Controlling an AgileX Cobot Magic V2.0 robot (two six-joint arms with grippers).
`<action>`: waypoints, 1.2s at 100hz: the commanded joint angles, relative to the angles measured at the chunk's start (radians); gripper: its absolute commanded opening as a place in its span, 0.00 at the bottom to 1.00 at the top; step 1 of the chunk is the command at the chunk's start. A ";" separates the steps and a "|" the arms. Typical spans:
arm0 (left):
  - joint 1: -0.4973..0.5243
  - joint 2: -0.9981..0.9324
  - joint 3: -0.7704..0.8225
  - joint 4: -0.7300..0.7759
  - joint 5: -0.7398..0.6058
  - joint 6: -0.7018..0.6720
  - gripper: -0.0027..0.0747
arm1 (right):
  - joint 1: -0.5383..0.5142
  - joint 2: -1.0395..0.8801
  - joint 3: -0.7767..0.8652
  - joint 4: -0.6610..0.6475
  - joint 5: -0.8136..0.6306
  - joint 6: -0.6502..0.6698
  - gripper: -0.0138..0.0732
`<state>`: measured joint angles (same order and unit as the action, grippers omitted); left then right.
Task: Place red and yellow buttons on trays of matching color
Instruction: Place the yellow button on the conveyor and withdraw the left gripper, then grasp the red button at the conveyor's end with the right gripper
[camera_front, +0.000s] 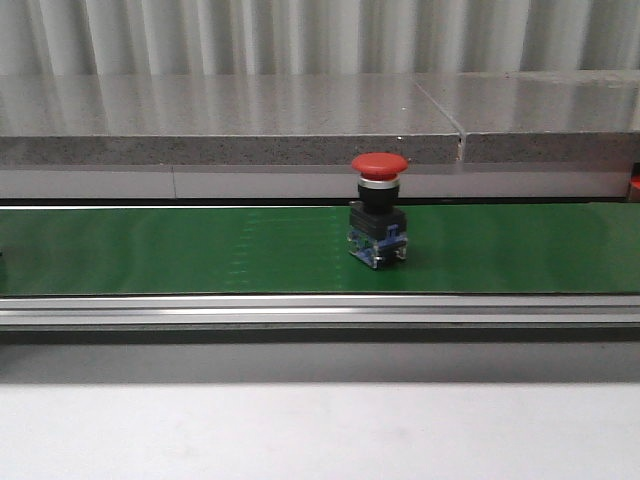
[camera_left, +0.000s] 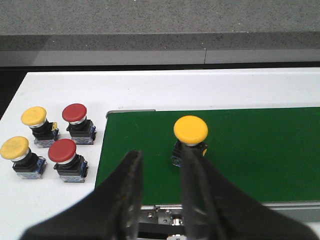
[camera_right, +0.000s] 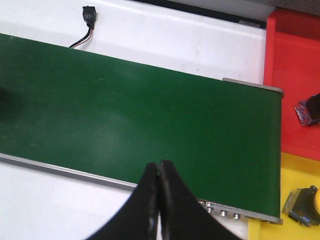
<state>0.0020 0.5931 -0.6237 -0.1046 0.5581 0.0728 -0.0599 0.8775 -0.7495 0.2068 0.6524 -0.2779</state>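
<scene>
A red button (camera_front: 378, 215) stands upright on the green belt (camera_front: 200, 250) in the front view; no gripper shows there. In the left wrist view a yellow button (camera_left: 190, 130) stands on the belt (camera_left: 260, 150), just beyond one fingertip of my left gripper (camera_left: 161, 161), which is open and empty. My right gripper (camera_right: 159, 167) is shut and empty over the belt's edge (camera_right: 75, 172). Beside the belt's end lie a red tray (camera_right: 292, 75) and a yellow tray (camera_right: 280, 200). A yellow-capped button (camera_right: 306, 202) lies on the yellow tray. A dark button body (camera_right: 311, 110), cut off by the frame, lies on the red tray.
Two yellow buttons (camera_left: 34, 116) (camera_left: 14, 148) and two red buttons (camera_left: 74, 113) (camera_left: 62, 150) stand on the white table beside the belt's end. A small black connector with a cable (camera_right: 90, 15) lies beyond the belt. A grey stone ledge (camera_front: 300, 120) runs behind the belt.
</scene>
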 joint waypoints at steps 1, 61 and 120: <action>-0.006 -0.033 0.008 -0.003 -0.084 0.000 0.01 | -0.001 -0.011 -0.024 0.005 -0.055 -0.007 0.09; -0.006 -0.043 0.032 -0.003 -0.046 0.000 0.01 | -0.001 -0.010 -0.024 0.005 -0.019 -0.007 0.10; -0.006 -0.043 0.032 -0.003 -0.046 0.000 0.01 | 0.013 0.042 -0.034 0.058 0.052 -0.011 0.89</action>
<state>0.0020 0.5509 -0.5650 -0.1030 0.5768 0.0728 -0.0562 0.8976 -0.7495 0.2403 0.7479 -0.2779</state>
